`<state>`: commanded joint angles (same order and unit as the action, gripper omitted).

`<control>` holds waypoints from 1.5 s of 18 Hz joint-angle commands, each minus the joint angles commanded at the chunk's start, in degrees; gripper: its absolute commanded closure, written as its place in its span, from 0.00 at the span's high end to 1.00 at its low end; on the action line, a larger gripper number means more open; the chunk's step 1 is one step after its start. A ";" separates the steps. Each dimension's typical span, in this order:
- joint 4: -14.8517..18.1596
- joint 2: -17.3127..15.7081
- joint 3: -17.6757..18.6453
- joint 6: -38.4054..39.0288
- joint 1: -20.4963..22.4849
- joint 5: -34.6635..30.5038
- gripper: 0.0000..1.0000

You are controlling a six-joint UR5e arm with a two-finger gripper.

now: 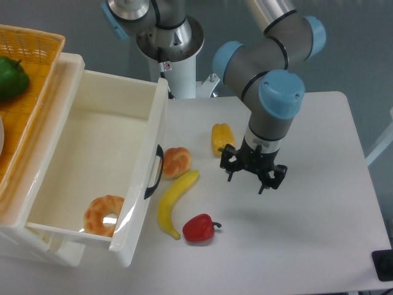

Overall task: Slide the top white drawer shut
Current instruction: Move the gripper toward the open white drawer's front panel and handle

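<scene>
The top white drawer [141,203] is pulled out wide over the table at the left. Its curved black handle [155,171] sits on its front, facing right. A glazed donut [103,215] lies inside near the front corner. My gripper [253,173] hangs above the table to the right of the drawer, well apart from the handle. Its fingers point down, open and empty.
A bread roll [176,161], a banana [172,201] and a red pepper [199,228] lie just right of the drawer front. A yellow pepper [221,137] lies near the gripper. An orange wicker basket [27,80] with a green pepper [11,77] sits on top of the cabinet.
</scene>
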<state>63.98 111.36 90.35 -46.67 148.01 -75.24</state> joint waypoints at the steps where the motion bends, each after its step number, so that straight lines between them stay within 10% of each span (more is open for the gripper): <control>1: 0.00 0.00 0.00 0.18 0.09 2.27 0.21; 5: 3.23 -0.09 0.44 0.70 0.70 11.08 0.00; 15: 13.70 -0.18 0.44 2.20 0.09 16.53 0.00; 27: 18.45 -3.87 0.44 2.11 -0.97 20.49 0.00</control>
<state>82.44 107.49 90.79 -44.56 147.04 -54.76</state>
